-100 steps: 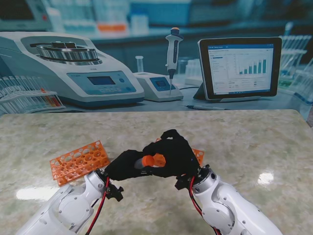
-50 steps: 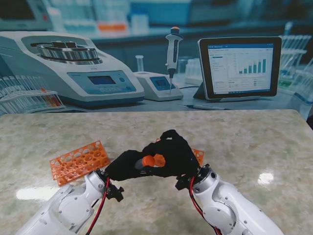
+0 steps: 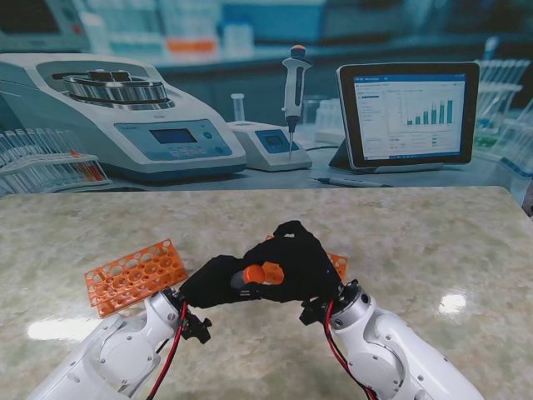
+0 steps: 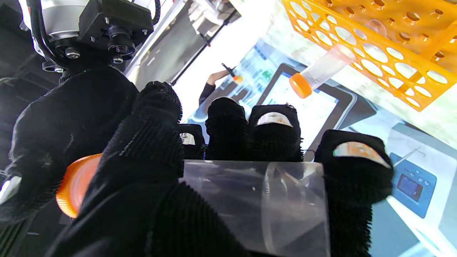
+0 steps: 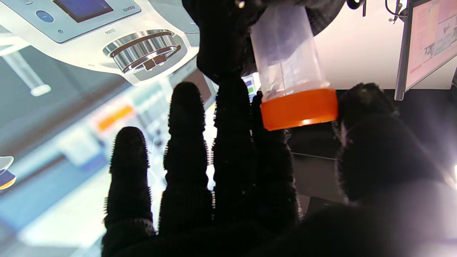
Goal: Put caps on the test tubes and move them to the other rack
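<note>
Our left hand (image 3: 218, 283) gripped the clear plastic test tube (image 4: 255, 203) lying sideways, its orange screw cap (image 3: 261, 273) at 3 o'clock, pinched by our right hand (image 3: 300, 262).

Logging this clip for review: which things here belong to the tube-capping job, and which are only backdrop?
Part of the job:
- tube held by the left hand
- orange cap at the right hand
- left rack
- capped tube in the other rack

Backdrop:
- tablet
- pipette

No legible text on tablet (image 3: 408, 112) or instruments.
</note>
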